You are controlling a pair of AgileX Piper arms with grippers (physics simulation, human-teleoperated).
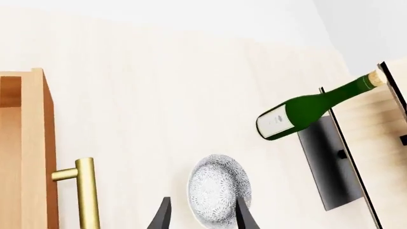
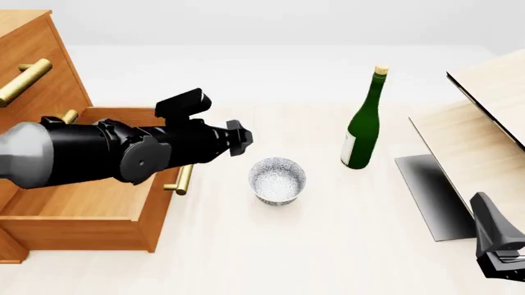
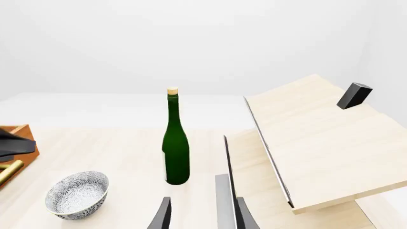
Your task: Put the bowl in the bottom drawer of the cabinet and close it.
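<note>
The bowl [image 2: 277, 179], white with grey speckles, stands upright on the table just right of the pulled-out bottom drawer [image 2: 82, 203] of the cabinet [image 2: 33, 55]. My left gripper [image 2: 240, 140] hovers over the drawer's front corner, above and left of the bowl. In the left wrist view that gripper [image 1: 203, 219] is open and the bowl [image 1: 219, 188] lies just beyond its fingertips, one finger overlapping its rim. My right gripper [image 3: 203, 217] is open and empty at the near right [image 2: 488, 212], with the bowl [image 3: 76, 194] far off.
A green bottle [image 2: 365, 123] stands upright right of the bowl. A pale wood panelled structure [image 2: 484, 123] with a dark base plate [image 2: 426, 190] fills the right side. The drawer's brass handle [image 2: 182, 178] sticks out toward the bowl. The upper drawer handles [image 2: 24, 80] are above.
</note>
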